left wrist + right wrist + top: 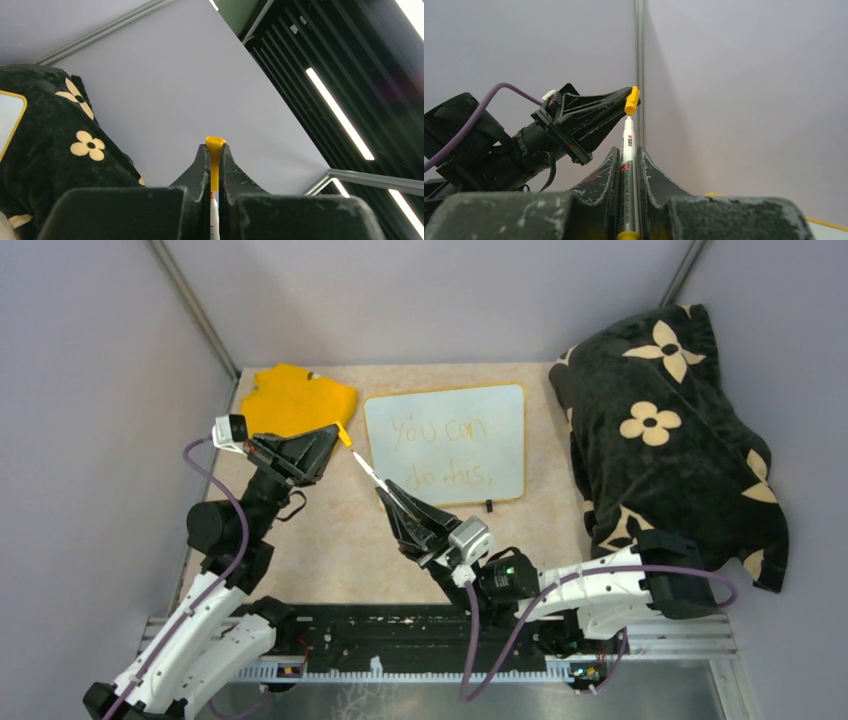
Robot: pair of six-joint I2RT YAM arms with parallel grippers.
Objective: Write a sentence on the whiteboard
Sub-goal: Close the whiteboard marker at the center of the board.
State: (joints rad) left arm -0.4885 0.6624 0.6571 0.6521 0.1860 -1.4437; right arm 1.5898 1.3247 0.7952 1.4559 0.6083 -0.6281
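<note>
The whiteboard is laid flat on the bench, near the far middle. The sentence is written on it in thin yellow-orange letters, in two lines: "you can" on top and "do this" below. A yellow cloth is seen just left of the whiteboard, at the far left of the bench. A black blanket with pale flowers is heaped at the right side.

The left fingers are closed tight on a yellow cap, which sticks out past their tips. The cap is held above the bench, between the cloth and the left edge of the whiteboard. In the left wrist view, the cap is seen pinched between the two fingers.

The right fingers are closed on a marker, which is held by its body. The marker is pointed far and left, toward the cap, by the near left corner of the whiteboard. In the right wrist view, the tip of the marker is seen right at the bottom of the cap. Whether the two are touching cannot be told.
</note>
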